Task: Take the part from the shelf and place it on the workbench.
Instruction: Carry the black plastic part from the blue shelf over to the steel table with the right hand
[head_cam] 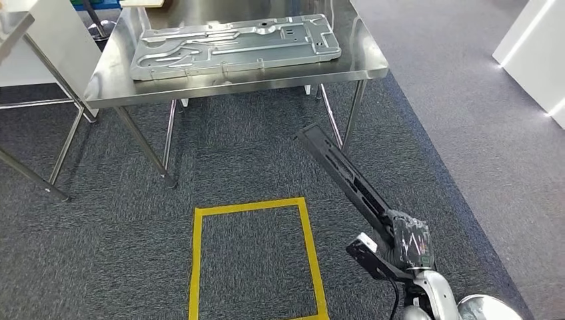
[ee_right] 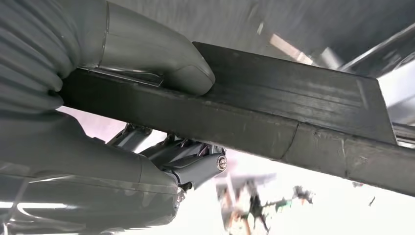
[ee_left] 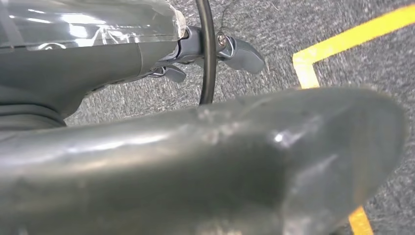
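Observation:
The part is a long black bar (head_cam: 346,177). My right hand (head_cam: 406,243) grips it by its near end, low at the right of the head view. The bar slants up and forward, and its far tip is near the front right leg of the steel workbench (head_cam: 233,85), below the tabletop. In the right wrist view my thumb (ee_right: 161,63) presses on the top of the black bar (ee_right: 274,112), with the fingers (ee_right: 195,164) under it. My left hand (ee_left: 235,51) hangs over the carpet with its fingers apart and nothing in them.
A large stamped silver metal panel (head_cam: 233,43) covers most of the workbench top. A yellow tape square (head_cam: 250,205) marks the carpet in front of the bench. Another steel table frame (head_cam: 40,107) stands at the left, white cabinets (head_cam: 533,47) at the far right.

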Robot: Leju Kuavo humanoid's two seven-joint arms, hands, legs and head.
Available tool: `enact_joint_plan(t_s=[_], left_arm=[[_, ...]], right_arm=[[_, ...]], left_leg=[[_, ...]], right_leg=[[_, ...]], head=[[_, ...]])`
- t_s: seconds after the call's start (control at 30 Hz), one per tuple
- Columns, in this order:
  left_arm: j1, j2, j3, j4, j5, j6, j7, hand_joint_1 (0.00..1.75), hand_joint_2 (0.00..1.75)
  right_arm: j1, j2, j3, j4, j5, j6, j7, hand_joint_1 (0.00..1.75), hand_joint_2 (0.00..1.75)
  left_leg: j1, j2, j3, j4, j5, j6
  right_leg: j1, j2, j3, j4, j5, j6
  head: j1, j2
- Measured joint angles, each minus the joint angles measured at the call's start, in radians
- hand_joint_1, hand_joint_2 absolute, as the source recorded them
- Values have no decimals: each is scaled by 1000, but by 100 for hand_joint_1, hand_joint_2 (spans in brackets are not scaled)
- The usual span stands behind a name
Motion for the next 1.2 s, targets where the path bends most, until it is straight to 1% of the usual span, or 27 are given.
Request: enact_joint_plan(t_s=[0.03, 0.07, 0.13, 0.17, 0.2, 0.27, 0.33, 0.4, 0.47, 0.5, 0.53, 0.57, 0.6, 0.67, 0.7, 0.77, 0.8, 0.83, 0.87, 0.9, 0.97, 1.0, 1.03, 1.07, 1.1, 1.17, 1.2], left_arm=[[0, -1, -1, 0, -4, 2, 5, 0, 0], [-1, -6, -2, 0, -10, 9, 16, 0, 0], [-15, -29, -7, 0, -21, 39, 59, 0, 0], [-29, -47, -12, 0, -26, 61, 87, 0, 0], [-45, -65, -17, 0, -28, 80, 111, 0, 0], [-79, -100, -28, 0, -30, 102, 138, 0, 0], [-101, -124, -37, 1, -29, 103, 142, 0, 0], [-111, -138, -46, 1, -29, 97, 140, 0, 0], [-111, -146, -53, 1, -29, 90, 139, 0, 0], [-109, -148, -57, 1, -29, 88, 139, 0, 0], [-107, -150, -61, 1, -30, 87, 139, 0, 0], [-107, -151, -66, 1, -31, 86, 140, 0, 0], [-108, -152, -70, 1, -32, 86, 140, 0, 0], [-111, -154, -77, 1, -36, 84, 143, 0, 0], [-112, -155, -80, 1, -38, 83, 144, 0, 0], [-118, -158, -88, 1, -41, 78, 146, 0, 0], [-120, -159, -93, 1, -42, 75, 146, 0, 0], [-123, -160, -98, 1, -42, 72, 147, 0, 0], [-127, -162, -102, 1, -42, 69, 148, 0, 0], [-129, -163, -105, 1, -42, 67, 149, 0, 0], [-130, -165, -112, 1, -42, 64, 152, 0, 0], [-129, -166, -117, 1, -42, 62, 153, 0, 0], [-127, -167, -121, 1, -42, 61, 154, 0, 0], [-126, -167, -124, 1, -42, 60, 154, 0, 0], [-124, -168, -126, 1, -42, 59, 155, 0, 0], [-119, -167, -127, 1, -41, 58, 156, 0, 0], [-117, -167, -127, 2, -40, 57, 157, 0, 0]], right_arm=[[-26, 0, -4, 15, 20, 8, 8, 175, 175], [-52, 0, -6, 31, 37, 19, 15, 175, 175], [-103, 0, 1, 63, 75, 45, 28, 175, 175], [-128, 0, 9, 79, 95, 60, 37, 175, 175], [-152, -1, 21, 94, 113, 72, 44, 175, 175], [-201, -2, 50, 124, 141, 95, 53, 175, 175], [-247, 7, 81, 154, 154, 106, 57, 175, 175], [-282, 27, 102, 179, 159, 118, 59, 175, 175], [-310, 47, 124, 211, 167, 142, 57, 175, 175], [-323, 53, 140, 228, 172, 154, 56, 175, 175], [-336, 56, 156, 243, 176, 165, 54, 175, 175], [-348, 57, 173, 258, 180, 174, 52, 175, 175], [-359, 58, 186, 270, 183, 180, 49, 175, 175], [-388, 62, 212, 301, 189, 197, 46, 175, 175], [-401, 64, 225, 314, 191, 204, 45, 175, 175], [-428, 65, 252, 335, 197, 220, 44, 175, 175], [-442, 60, 267, 344, 199, 227, 44, 175, 175], [-461, 51, 285, 356, 202, 235, 44, 175, 175], [-479, 40, 306, 368, 204, 243, 44, 175, 175], [-497, 29, 328, 383, 206, 251, 44, 175, 175], [-526, 12, 373, 414, 207, 267, 44, 175, 175], [-535, 5, 393, 427, 208, 272, 44, 175, 175], [-543, -1, 411, 439, 208, 275, 44, 175, 175], [-549, -6, 426, 448, 209, 277, 44, 175, 175], [-553, -12, 440, 456, 209, 278, 44, 175, 175], [-566, -19, 465, 473, 209, 280, 44, 175, 175], [-572, -23, 477, 480, 209, 282, 44, 175, 175]], left_leg=[[-5, 0, -14, -33, 18, 10], [-11, -1, -19, -86, 66, 24], [-27, -10, -16, -176, 190, 54], [-33, -13, -12, -202, 229, 63], [-38, -17, -5, -214, 243, 68], [-39, -20, 22, -243, 238, 74], [-34, -24, 57, -265, 235, 80], [-30, -23, 81, -274, 225, 83], [-24, -25, 101, -275, 206, 80], [-20, -28, 113, -274, 194, 76], [-15, -31, 128, -274, 181, 71], [-10, -33, 143, -274, 166, 64], [-7, -35, 156, -274, 152, 58], [-5, -37, 176, -277, 123, 42], [-5, -37, 186, -279, 115, 34], [-4, -33, 195, -267, 124, 18], [-3, -30, 188, -237, 140, 12], [-2, -27, 163, -187, 155, 8], [-1, -25, 126, -125, 158, 5], [-1, -23, 83, -64, 146, 3], [-1, -23, -2, 6, 68, 3], [-2, -22, -33, 7, 26, 4], [-2, -22, -55, -15, 4, 7], [-3, -22, -70, -53, 16, 10], [-4, -22, -79, -108, 81, 15], [-12, -23, -89, -200, 253, 26], [-17, -24, -90, -224, 313, 32]], right_leg=[[5, 2, 13, 0, -10, -1], [11, 2, 25, -1, -20, -2], [16, 2, 46, -2, -37, 1], [15, 2, 53, -7, -44, 7], [12, 2, 59, -5, -43, 13], [8, -1, 61, 17, -28, 27], [5, -5, 30, 80, -16, 38], [1, -7, -43, 169, -39, 47], [-6, -8, -124, 231, -86, 59], [-10, -9, -152, 230, -101, 66], [-15, -10, -167, 206, -96, 72], [-20, -12, -172, 160, -62, 77], [-25, -15, -171, 107, -3, 80], [-25, -22, -168, 24, 113, 75], [-23, -24, -166, 5, 141, 66], [-20, -22, -151, -6, 135, 45], [-20, -23, -135, -12, 125, 35], [-20, -25, -116, -18, 114, 26], [-19, -26, -95, -25, 103, 20], [-17, -28, -75, -30, 90, 17], [-13, -30, -34, -37, 61, 14], [-11, -31, -12, -38, 45, 14], [-10, -32, 11, -39, 27, 14], [-8, -33, 35, -39, 9, 15], [-8, -35, 54, -41, -9, 17], [-4, -35, 89, -37, -46, 27], [-3, -33, 104, -37, -60, 33]], head=[[0, 0], [0, 0], [0, 0], [0, 0], [0, 0], [0, 0], [0, 0], [0, 0], [0, 0], [0, 0], [0, 0], [0, 0], [0, 0], [0, 0], [0, 0], [0, 0], [0, 0], [0, 0], [0, 0], [0, 0], [0, 0], [0, 0], [0, 0], [0, 0], [0, 0], [0, 0], [0, 0]])
